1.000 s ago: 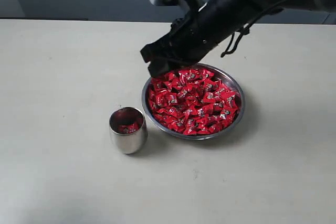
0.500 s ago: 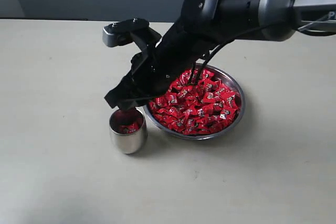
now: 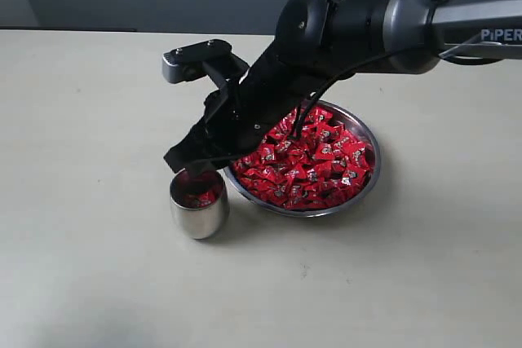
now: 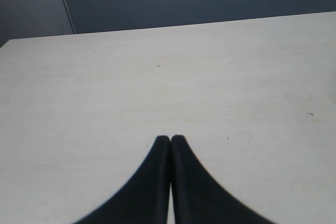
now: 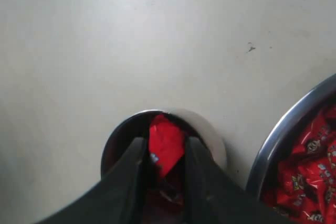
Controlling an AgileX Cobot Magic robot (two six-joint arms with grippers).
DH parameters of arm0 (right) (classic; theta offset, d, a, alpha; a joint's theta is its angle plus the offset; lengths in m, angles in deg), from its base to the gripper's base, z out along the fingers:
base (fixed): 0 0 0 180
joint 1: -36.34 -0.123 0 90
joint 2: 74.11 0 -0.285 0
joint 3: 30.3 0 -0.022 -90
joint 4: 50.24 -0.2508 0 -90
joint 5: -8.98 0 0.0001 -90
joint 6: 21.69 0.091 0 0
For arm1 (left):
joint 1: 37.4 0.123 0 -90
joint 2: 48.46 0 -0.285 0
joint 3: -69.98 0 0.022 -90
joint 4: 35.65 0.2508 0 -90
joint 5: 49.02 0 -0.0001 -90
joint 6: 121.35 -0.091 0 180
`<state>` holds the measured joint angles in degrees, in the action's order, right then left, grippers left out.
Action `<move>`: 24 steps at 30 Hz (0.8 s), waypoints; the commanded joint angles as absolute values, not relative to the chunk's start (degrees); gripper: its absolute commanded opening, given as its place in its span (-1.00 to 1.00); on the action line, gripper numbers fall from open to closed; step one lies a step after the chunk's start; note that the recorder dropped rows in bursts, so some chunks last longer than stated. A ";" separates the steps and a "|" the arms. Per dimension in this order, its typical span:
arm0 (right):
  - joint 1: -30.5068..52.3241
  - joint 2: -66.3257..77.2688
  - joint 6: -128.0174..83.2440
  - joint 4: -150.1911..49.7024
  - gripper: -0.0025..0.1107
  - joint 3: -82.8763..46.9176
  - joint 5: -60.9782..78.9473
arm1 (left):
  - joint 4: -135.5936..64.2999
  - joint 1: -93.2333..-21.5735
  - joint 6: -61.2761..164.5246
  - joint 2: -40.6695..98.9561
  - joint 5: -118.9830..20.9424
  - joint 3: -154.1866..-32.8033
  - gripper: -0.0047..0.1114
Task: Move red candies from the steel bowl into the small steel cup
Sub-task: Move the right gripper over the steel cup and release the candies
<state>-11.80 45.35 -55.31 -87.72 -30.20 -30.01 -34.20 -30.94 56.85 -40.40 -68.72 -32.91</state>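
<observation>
My right end effector [image 3: 190, 165] is clamped on one red candy [image 5: 166, 145] and hangs right over the mouth of the small steel cup [image 3: 198, 214], which stands upright on the counter [image 3: 98, 103] with a few red wrappers already inside. Just beside the cup, on its right in the exterior view, the steel bowl [image 3: 372, 175] sits heaped with red candies [image 3: 308, 160]. My left end effector [image 4: 170, 140] has its fingers pressed together, holding nothing, above bare counter.
</observation>
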 commanded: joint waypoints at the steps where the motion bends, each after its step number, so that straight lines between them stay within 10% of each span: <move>1: -11.77 45.18 -55.71 -87.39 -0.78 -29.98 -30.49 | -34.09 -31.22 56.96 -40.67 -68.17 -32.80 -0.91; 7: -11.77 45.18 -55.71 -87.39 -0.32 -29.98 -30.49 | -34.09 -31.22 56.96 -40.67 -68.17 -32.80 -0.91; 24: -11.65 40.31 -51.69 -75.19 -0.31 -29.98 -28.42 | -34.09 -31.22 56.96 -40.67 -68.17 -32.80 -0.91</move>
